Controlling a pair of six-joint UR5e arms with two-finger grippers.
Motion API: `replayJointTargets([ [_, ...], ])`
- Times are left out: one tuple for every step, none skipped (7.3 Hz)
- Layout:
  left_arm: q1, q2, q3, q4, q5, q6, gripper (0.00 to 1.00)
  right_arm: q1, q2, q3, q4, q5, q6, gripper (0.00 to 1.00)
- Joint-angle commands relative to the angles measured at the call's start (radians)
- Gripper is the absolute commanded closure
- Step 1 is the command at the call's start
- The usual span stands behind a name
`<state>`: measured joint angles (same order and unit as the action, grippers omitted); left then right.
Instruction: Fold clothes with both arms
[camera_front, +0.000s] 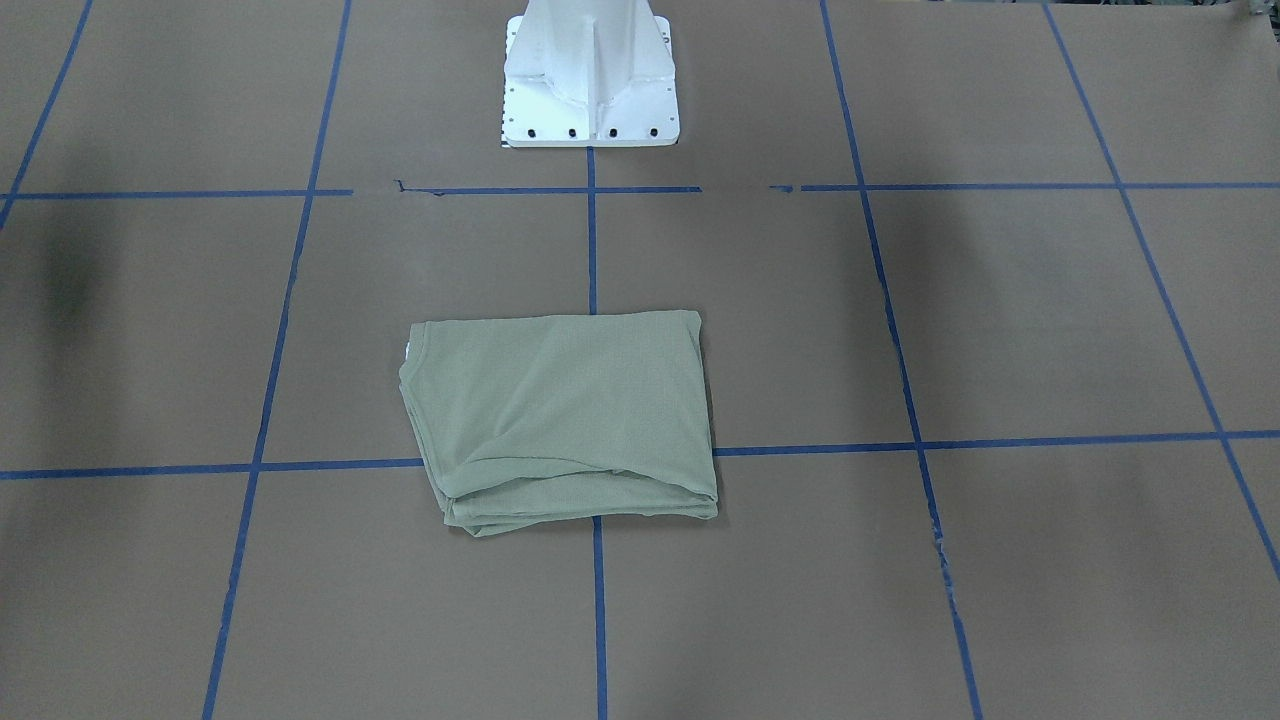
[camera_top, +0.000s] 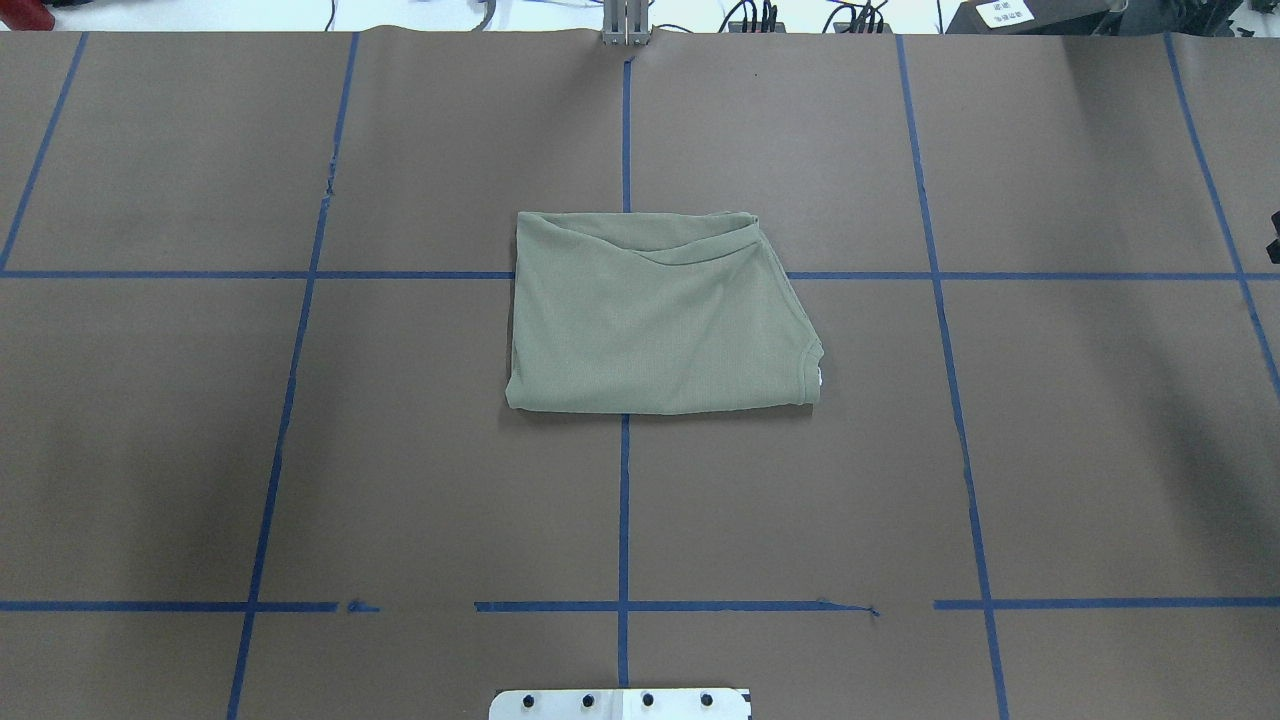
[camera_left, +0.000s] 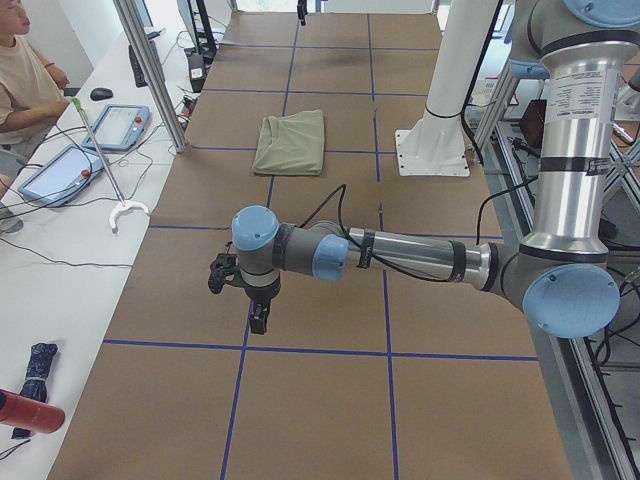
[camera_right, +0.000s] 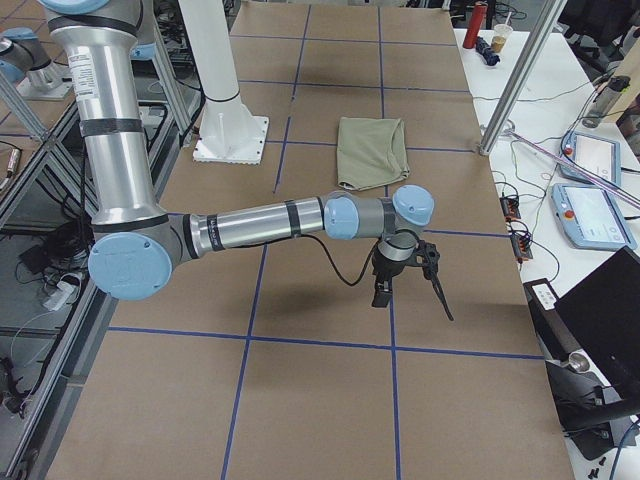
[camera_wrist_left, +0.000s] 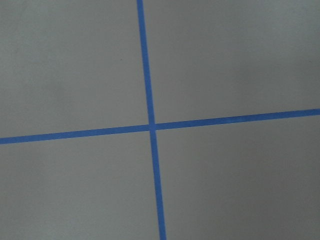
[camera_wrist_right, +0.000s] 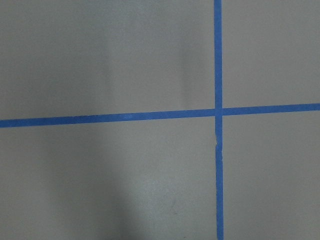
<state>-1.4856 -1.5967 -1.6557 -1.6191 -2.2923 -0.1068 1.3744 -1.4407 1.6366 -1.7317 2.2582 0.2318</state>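
Note:
The pale sage-green shirt (camera_front: 565, 420) lies folded into a compact rectangle at the table's middle, on the crossing of blue tape lines. It also shows in the overhead view (camera_top: 655, 320), with its collar and white tag at the right corner, and in both side views (camera_left: 292, 142) (camera_right: 370, 150). My left gripper (camera_left: 257, 318) hangs above the table far from the shirt, toward the table's left end. My right gripper (camera_right: 383, 292) hangs likewise toward the right end. Both show only in side views, so I cannot tell whether they are open or shut. Neither touches the shirt.
Brown paper with a blue tape grid (camera_top: 625, 500) covers the table. The white pedestal base (camera_front: 590, 85) stands at the robot's side. A person (camera_left: 25, 85), tablets and cables sit beyond the far edge. Both wrist views show only paper and a tape crossing (camera_wrist_left: 151, 126) (camera_wrist_right: 218, 111).

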Motion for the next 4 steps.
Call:
replayJointTargets([
  [0.001,-0.029,0.01,0.027,0.004,0.002,0.0,-0.002,-0.001,-0.006,0.001,0.001,0.0,0.0],
  [0.001,-0.022,0.002,0.033,0.002,0.002,0.0,-0.002,-0.003,-0.02,0.0,0.001,0.001,0.0],
  [0.001,-0.022,0.007,0.031,-0.015,0.002,0.0,0.0,-0.003,-0.049,0.0,0.012,0.0,0.0],
  [0.001,-0.022,0.01,0.034,-0.041,0.001,0.0,0.003,-0.004,-0.049,0.0,0.023,0.0,0.0],
])
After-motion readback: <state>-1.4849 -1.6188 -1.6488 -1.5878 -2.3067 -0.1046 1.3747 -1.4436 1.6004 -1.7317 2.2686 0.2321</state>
